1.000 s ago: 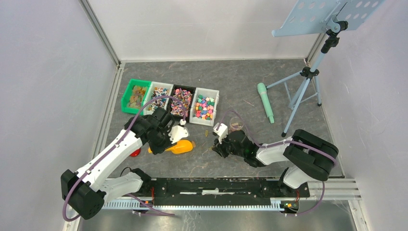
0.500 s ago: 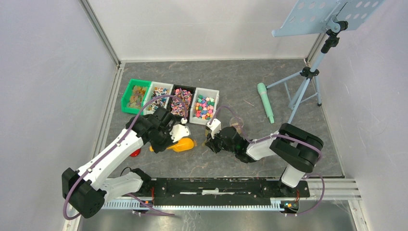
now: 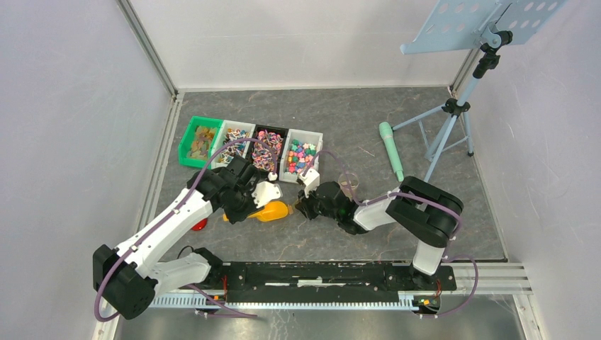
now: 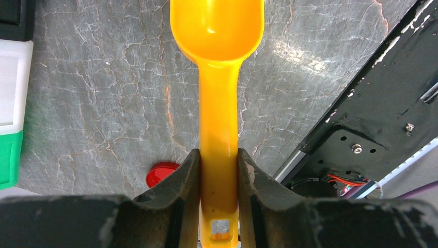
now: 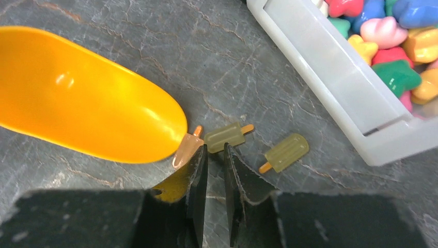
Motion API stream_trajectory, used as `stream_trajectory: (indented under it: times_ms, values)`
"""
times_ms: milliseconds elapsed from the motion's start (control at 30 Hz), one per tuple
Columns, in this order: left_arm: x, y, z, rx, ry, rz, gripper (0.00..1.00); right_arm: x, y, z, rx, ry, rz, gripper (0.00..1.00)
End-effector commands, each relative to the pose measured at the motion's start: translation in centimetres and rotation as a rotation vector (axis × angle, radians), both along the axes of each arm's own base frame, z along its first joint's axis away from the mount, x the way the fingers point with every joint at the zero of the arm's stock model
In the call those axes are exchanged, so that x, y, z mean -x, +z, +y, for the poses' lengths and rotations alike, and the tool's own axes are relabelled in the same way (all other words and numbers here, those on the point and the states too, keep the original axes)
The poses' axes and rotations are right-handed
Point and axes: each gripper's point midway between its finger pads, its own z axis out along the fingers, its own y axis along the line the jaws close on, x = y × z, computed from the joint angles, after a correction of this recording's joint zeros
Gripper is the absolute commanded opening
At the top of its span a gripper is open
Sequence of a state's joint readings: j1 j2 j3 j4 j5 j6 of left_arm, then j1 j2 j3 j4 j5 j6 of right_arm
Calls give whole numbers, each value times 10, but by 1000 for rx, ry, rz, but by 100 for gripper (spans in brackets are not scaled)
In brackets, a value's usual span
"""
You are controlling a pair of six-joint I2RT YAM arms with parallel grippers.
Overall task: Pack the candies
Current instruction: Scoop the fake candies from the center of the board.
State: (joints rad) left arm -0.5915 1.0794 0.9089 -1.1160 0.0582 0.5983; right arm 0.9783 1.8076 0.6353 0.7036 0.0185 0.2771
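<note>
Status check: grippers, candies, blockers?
Left gripper shut on scoop, bowl looks empty. Right gripper narrowly open, empty, beside three loose candies on table by scoop lip. Nothing blocking.

White-black arms; purple cables

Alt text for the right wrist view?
Three small popsicle-shaped candies lie loose on the grey table, between an orange scoop on the left and a white bin of coloured candies at upper right. The right end effector, jaws narrowly parted, points at the middle one.
</note>
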Motion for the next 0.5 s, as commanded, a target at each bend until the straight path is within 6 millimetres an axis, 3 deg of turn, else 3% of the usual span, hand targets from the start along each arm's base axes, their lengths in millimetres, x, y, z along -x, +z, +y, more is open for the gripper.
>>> stream_trajectory:
  times_ms: [0, 133, 467]
  values:
    - [-6, 4, -11, 50, 17, -19, 2, 12, -12, 12, 2, 41, 65, 24]
    - [-6, 2, -13, 53, 29, -9, 2, 18, -2, 31, -48, 80, 87, 24]
    - [-7, 3, -10, 39, 90, -4, 2, 21, 29, 44, -146, 99, 84, 24]
